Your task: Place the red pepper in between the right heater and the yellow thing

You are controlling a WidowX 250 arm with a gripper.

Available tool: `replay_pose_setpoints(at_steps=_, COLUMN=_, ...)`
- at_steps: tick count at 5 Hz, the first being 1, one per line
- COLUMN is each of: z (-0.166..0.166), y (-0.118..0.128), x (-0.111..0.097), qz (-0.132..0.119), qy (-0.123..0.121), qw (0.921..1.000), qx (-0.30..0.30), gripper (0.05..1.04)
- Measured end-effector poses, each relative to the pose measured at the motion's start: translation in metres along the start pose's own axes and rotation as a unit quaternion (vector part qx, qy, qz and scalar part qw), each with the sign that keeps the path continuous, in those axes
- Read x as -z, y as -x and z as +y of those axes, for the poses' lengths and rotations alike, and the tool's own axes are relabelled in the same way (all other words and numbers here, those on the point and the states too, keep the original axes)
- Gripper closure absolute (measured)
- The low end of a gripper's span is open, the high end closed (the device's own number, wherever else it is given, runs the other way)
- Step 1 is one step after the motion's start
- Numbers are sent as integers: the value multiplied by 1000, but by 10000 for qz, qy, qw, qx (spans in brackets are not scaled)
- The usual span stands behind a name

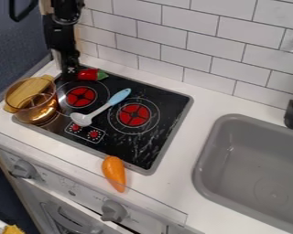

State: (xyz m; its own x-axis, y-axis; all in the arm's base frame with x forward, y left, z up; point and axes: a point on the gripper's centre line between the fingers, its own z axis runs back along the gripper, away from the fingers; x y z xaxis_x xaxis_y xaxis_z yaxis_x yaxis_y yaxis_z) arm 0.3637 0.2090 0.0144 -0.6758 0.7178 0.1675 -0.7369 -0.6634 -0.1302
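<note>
Gripper (70, 74) sits at the red pepper's (88, 74) tip, behind the left heater (81, 96), can't tell opening or hold; best to center on the body, pinch across its width, check grip, lift straight clear of blue-handled spoon (102, 109).

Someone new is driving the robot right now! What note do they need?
Gripper: beside the red pepper at the back left of the stove; I can't tell if it's holding it.
Right heater: right of the spoon.
Yellow thing: maybe the amber pot, left, or orange carrot, front.
Done: placing hasn't happened.
Left: put the pepper between heater and yellow thing.
</note>
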Motion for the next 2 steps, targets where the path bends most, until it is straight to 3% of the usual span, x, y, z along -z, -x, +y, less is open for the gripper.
replay_pose_setpoints(at_steps=2, z=-17, y=24, x=23, qz=152, qy=-189, qw=9994, qx=258, gripper=83)
